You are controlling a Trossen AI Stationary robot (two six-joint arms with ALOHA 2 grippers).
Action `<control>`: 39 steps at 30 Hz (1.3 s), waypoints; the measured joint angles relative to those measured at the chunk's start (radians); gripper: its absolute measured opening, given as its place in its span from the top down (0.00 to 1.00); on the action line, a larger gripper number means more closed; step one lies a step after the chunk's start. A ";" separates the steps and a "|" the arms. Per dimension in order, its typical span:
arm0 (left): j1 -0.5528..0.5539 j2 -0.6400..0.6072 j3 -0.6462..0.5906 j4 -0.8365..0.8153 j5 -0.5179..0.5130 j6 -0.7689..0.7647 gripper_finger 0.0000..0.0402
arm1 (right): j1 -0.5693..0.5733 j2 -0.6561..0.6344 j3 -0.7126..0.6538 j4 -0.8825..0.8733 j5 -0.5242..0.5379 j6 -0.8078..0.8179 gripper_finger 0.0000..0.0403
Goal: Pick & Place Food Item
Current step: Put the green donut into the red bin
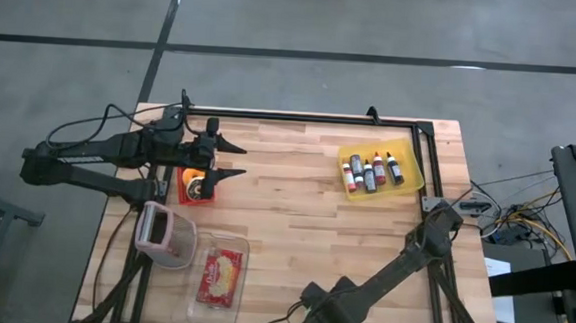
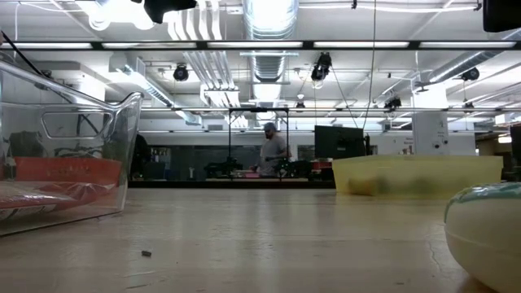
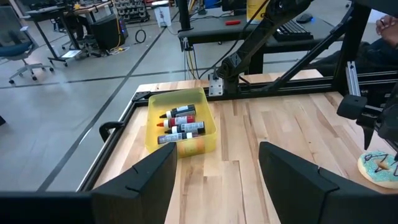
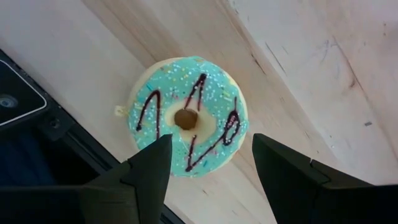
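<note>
Dark fingers of the right gripper (image 4: 208, 171) stand apart with nothing between them, hanging directly above a turquoise-iced doughnut (image 4: 188, 114) striped with chocolate, which lies on the wooden table (image 4: 323, 68) close to its edge. Well away across the table, the left gripper (image 1: 230, 161) also stands open and empty, beside a red tray (image 1: 192, 184). Ahead of its fingers sits a yellow bin (image 3: 180, 127) of small bottles (image 3: 180, 124). Nearer that arm's base lie a clear container (image 1: 219, 278) and a pink-rimmed cup (image 1: 163, 234).
</note>
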 joint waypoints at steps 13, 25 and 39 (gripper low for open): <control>0.000 0.000 0.000 0.000 0.000 0.000 0.42 | 0.000 -0.001 -0.063 0.064 0.000 0.006 0.45; 0.000 0.000 0.000 0.000 0.000 0.000 0.42 | 0.000 -0.002 -0.133 0.173 0.004 0.025 0.45; 0.000 0.000 0.000 0.000 0.000 0.000 0.42 | 0.004 -0.009 -0.130 0.118 0.000 0.068 0.45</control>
